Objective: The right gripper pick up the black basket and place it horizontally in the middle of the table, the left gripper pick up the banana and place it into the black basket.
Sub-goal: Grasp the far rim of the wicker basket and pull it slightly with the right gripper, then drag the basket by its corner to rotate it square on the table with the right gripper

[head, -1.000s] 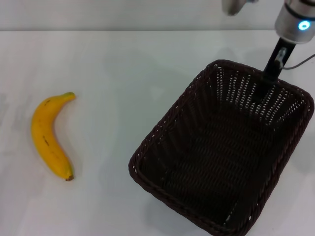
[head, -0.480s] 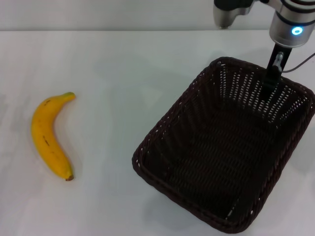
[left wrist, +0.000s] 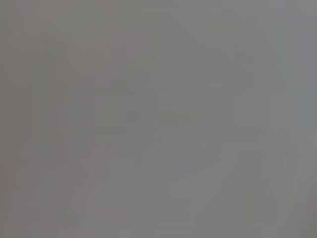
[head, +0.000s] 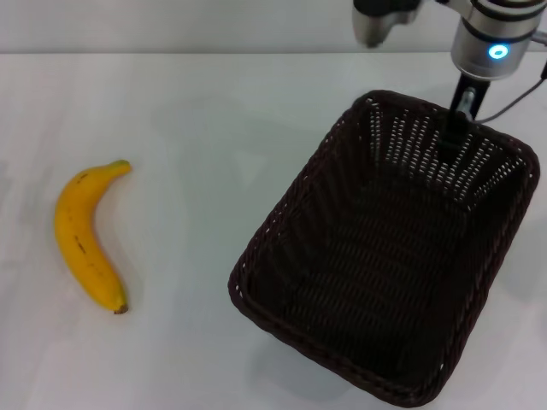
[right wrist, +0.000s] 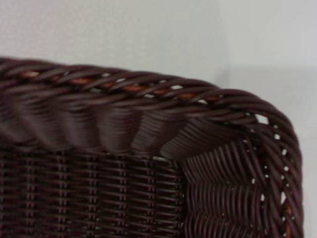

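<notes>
Dark woven black basket [head: 385, 256] — slotted sides, braided rim — right gripper [head: 453, 128] at far rim

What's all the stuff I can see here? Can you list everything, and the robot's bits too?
banana: one, yellow with greenish stem, lying on the robot's left side of the table, apart from the basket.
black basket: one, very dark brown-black wicker, on the robot's right, set at an angle.
table: one, white, under everything.
right gripper: one, black on a silver-grey arm with a blue light, at the basket's far rim.
left gripper: not in view.

Pale wall [head: 171, 26] — plain, behind tabletop
</notes>
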